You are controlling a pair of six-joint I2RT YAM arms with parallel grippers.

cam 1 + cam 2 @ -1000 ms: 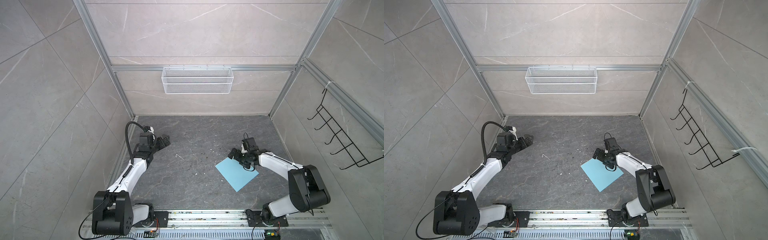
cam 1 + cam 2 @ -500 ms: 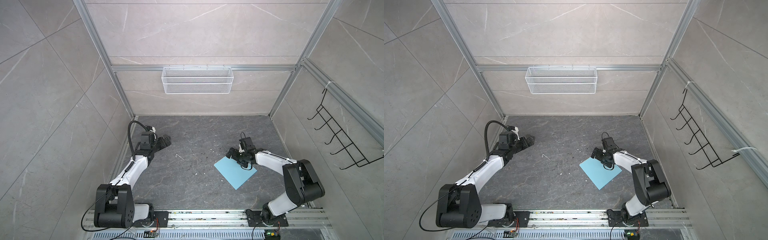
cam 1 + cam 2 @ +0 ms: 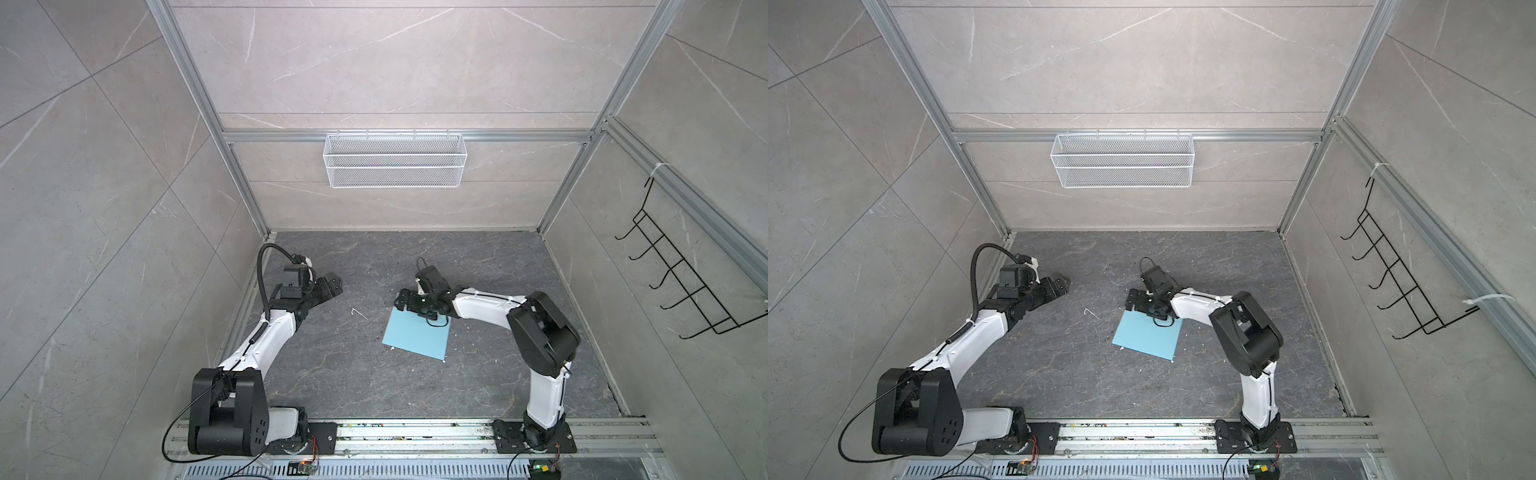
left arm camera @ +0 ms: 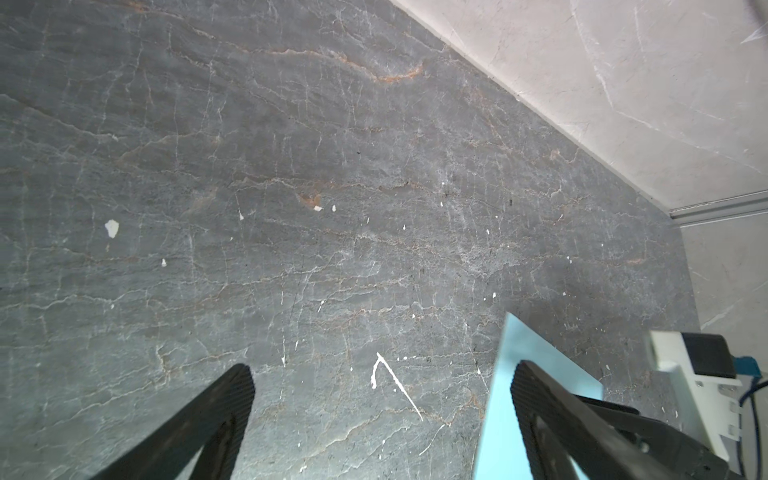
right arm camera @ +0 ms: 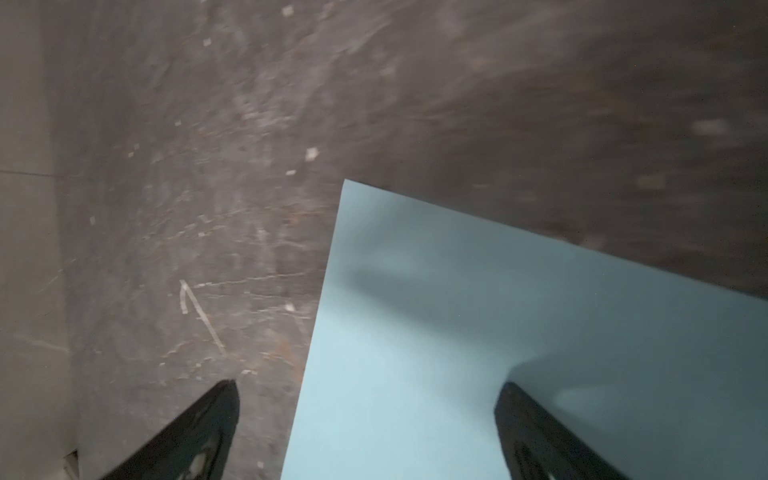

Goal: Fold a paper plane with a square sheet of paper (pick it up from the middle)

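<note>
The square sheet of paper (image 3: 415, 338) has slid leftward and turned with my right gripper (image 5: 368, 390). It lies flat on the dark tabletop (image 3: 353, 386), my wide-apart jaws straddling one edge. My left gripper (image 4: 382, 369), equally spread, hangs empty, well apart.

Both top views look down from high up at the front, facing the back wall (image 3: 395, 62), and see the whole dark floor (image 3: 353, 386) and both arms. The left wrist camera sits low, looking past the left gripper (image 4: 382, 370) across the floor. The right wrist camera is close above the square sheet of paper (image 5: 457, 332), a bit blurry. All views share that sheet and a white scratch (image 4: 392, 384).
</note>
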